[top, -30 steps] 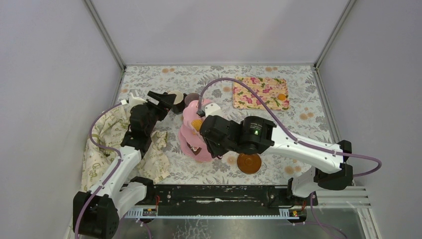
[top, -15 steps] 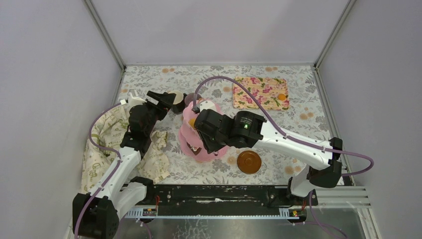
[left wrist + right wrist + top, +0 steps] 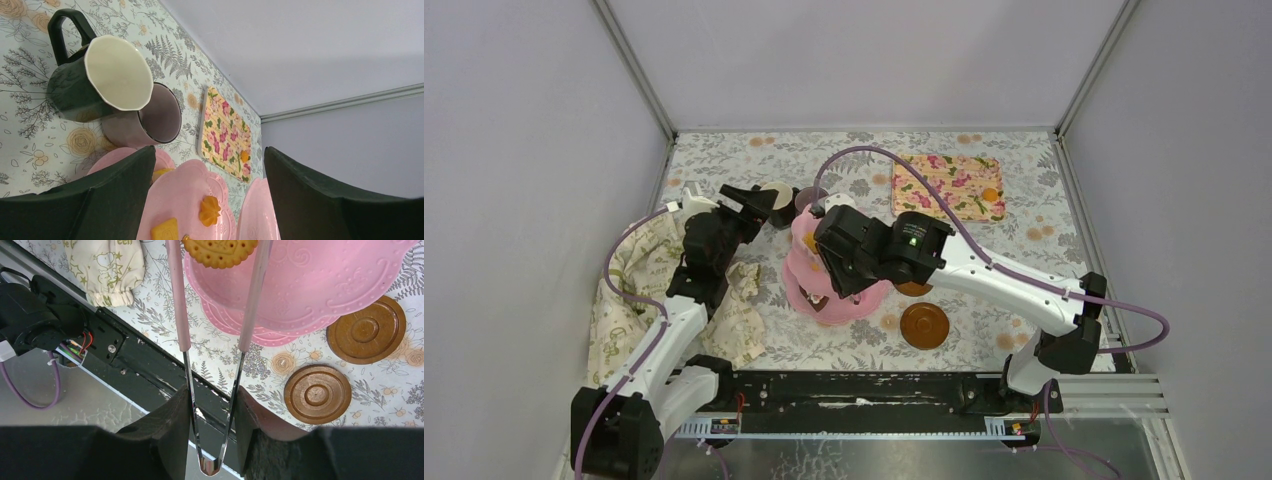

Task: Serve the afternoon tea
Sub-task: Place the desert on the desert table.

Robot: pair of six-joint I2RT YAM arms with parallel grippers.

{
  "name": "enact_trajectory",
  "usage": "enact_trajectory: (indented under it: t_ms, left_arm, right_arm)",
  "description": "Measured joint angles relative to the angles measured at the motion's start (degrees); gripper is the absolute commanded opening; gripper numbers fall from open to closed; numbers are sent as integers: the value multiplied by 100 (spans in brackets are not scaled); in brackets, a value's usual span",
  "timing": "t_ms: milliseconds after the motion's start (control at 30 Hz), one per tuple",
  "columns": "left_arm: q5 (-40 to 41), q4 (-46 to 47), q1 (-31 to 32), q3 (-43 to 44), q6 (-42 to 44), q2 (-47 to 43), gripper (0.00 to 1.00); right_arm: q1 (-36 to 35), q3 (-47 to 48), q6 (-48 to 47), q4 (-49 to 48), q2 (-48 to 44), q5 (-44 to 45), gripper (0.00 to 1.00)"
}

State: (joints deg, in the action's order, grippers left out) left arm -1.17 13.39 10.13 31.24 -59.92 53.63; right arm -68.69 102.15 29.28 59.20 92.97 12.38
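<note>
**Over the pink stand: a biscuit caught in the tongs**

From above: pink three-tier cake stand (image 3: 809, 272) at the middle of the worktop (image 3: 1024, 160), with the right arm (image 3: 984, 275) bent across its top. State of the right jaws not readable from this angle. Just behind the stand, two dark mugs touching: a cream-lined mug (image 3: 776, 200) and a plain mug (image 3: 810, 200). Right of the stand, one brown saucer (image 3: 924, 325) in full sight and a second saucer (image 3: 914, 290) half under the arm. Farther back and right of the stand, floral tray (image 3: 949, 187). Left of the stand, crumpled cloth (image 3: 639, 285) with the left arm (image 3: 694, 260) above it.

From the left wrist: left jaws spread wide, nothing between them, left of the stand's pink tiers. On one tier, an orange sweet (image 3: 210, 210) and a yellow biscuit (image 3: 165, 229). Beyond the stand, both mugs side by side, then the tray.

From the right wrist: right jaws closed on the metal handle of pink-tipped tongs (image 3: 210, 440). Tips pinching a round biscuit (image 3: 220, 250) above a pink tier of the stand. Beside the stand, both saucers: one at the tier's edge, the other nearer the black rail (image 3: 150, 355).
</note>
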Motion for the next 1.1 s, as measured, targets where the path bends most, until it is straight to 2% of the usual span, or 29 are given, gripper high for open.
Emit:
enact_trajectory:
  t_ms: [433, 700, 1100]
  left_arm:
    - [-57, 35, -7, -15, -59, 11, 86]
    - [-61, 39, -7, -44, -63, 11, 86]
    - [-101, 46, -7, -46, -63, 28, 86]
  right_arm:
    - [125, 0, -42, -2, 17, -11, 42]
    - [146, 0, -59, -44, 116, -35, 45]
    - [164, 0, -59, -107, 116, -114, 45]
